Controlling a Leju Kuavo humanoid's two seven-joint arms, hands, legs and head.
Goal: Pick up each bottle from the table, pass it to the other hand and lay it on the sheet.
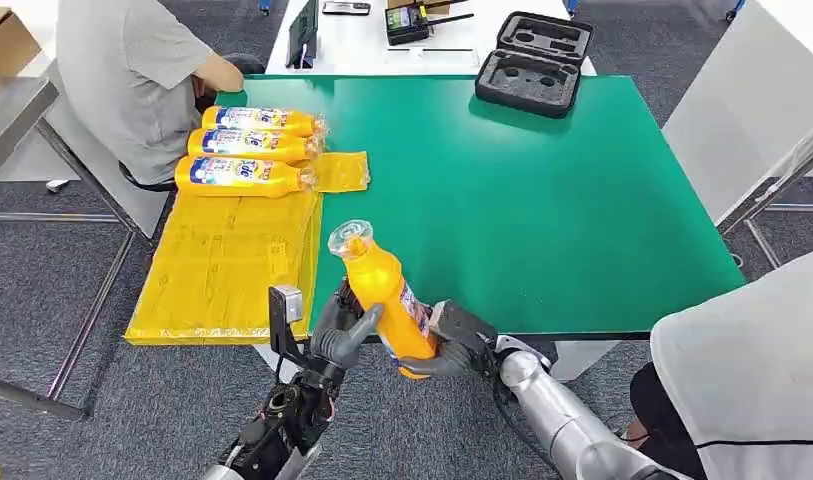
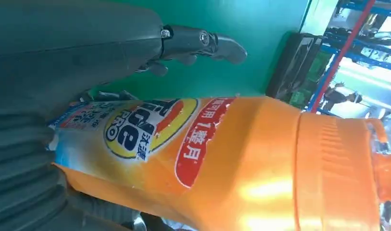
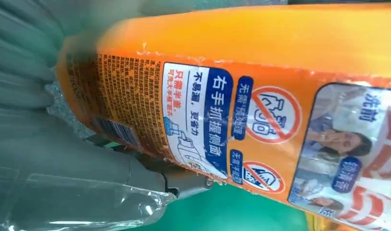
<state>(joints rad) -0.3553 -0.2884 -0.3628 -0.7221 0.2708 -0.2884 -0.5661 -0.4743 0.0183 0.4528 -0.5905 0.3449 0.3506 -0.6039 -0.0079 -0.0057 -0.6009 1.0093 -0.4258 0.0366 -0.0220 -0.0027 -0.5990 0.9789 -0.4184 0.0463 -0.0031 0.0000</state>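
Bottle (image 1: 385,295) in question was an orange one with a clear cap, held up tilted just over the near edge of the green table (image 1: 542,220), cap end leaning toward the yellow sheet (image 1: 222,265). Both hands were on it: the right hand (image 1: 452,345) wrapped around its base from the right, and the left hand (image 1: 337,335) had fingers and thumb against its lower body from the left. So only the right hand was grasping the bottle, the left one was letting go.

3 more orange bottles (image 1: 244,175) lay side by side at the far end of the sheet, which hung off the table's left edge. A black foam case (image 1: 534,62) sat open at the far edge, with a white table (image 1: 382,50) behind it and grey carpet (image 1: 42,300) all around. A person in a grey shirt (image 1: 132,80) sat at the far left, another person in white (image 1: 752,380) at the near right.

Left wrist view had the front label (image 2: 150,132) and one dark finger (image 2: 203,41) sticking out past the bottle over the green. Right wrist view had the back label (image 3: 208,130) with its blue instruction panel, thumb (image 3: 150,180) pressed underneath.
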